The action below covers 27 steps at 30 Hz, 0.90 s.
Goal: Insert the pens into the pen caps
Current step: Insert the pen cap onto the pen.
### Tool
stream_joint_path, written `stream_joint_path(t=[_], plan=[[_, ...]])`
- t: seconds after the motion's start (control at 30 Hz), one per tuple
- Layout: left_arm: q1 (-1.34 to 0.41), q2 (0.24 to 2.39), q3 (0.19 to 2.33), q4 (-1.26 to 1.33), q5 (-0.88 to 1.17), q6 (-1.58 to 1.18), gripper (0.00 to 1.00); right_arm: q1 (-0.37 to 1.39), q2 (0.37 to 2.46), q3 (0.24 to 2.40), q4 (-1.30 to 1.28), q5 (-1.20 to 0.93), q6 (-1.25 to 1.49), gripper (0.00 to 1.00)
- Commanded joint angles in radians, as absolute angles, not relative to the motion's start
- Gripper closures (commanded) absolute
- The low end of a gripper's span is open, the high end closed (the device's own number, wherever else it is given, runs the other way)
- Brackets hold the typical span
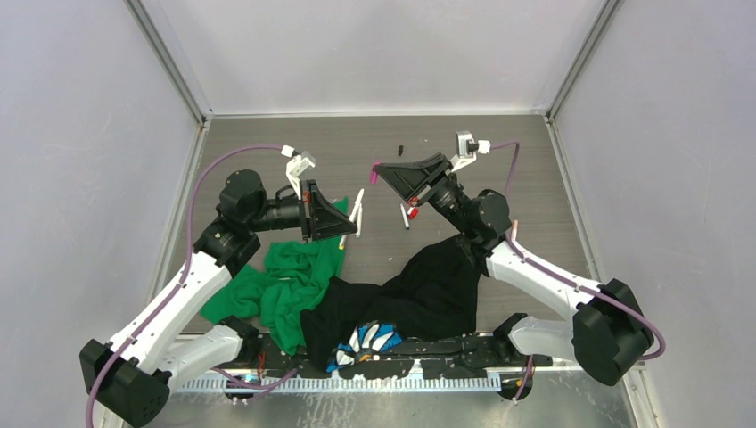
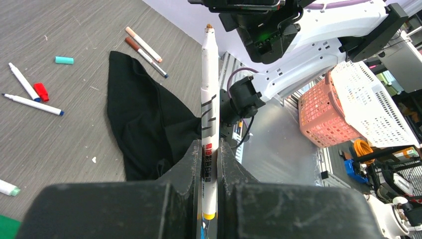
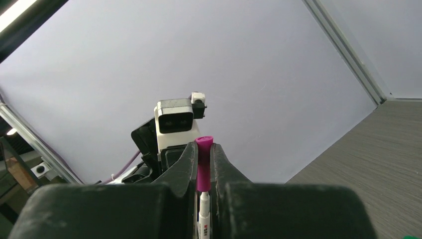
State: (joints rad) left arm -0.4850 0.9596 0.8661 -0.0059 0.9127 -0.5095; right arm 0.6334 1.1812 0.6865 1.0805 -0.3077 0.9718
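Note:
My left gripper (image 1: 348, 217) (image 2: 210, 149) is shut on a white pen (image 2: 209, 94) (image 1: 355, 212), gripped near its yellow end, with the bare brown tip pointing away. My right gripper (image 1: 385, 174) (image 3: 203, 154) is shut on a magenta pen cap (image 3: 204, 162) (image 1: 375, 168) that is empty. The two grippers face each other a short way apart above the table. Several loose pens (image 2: 32, 104) (image 2: 146, 50) lie on the table, with a red cap (image 2: 41, 91) (image 1: 412, 212), a teal cap (image 2: 64, 60) and a black cap (image 1: 402, 148).
A green cloth (image 1: 294, 276) lies under the left arm. A black cloth (image 1: 428, 285) (image 2: 144, 129) lies under the right arm, with a blue-and-white striped item (image 1: 370, 339) at the near edge. Grey walls enclose the table. Pink and white baskets (image 2: 343, 109) stand beyond the table's edge.

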Motion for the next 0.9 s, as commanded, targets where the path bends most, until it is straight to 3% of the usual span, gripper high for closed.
stream_joint_path(t=[0.0,0.87], plan=[[-0.490,0.952,0.871,0.049,0.932,-0.518,1.00,0.655,1.189,0.732,1.162,-0.299,0.958,0.99],[-0.493,0.941,0.867,0.053,0.918,-0.520,1.00,0.687,1.231,0.754,1.150,-0.306,0.935,0.99]])
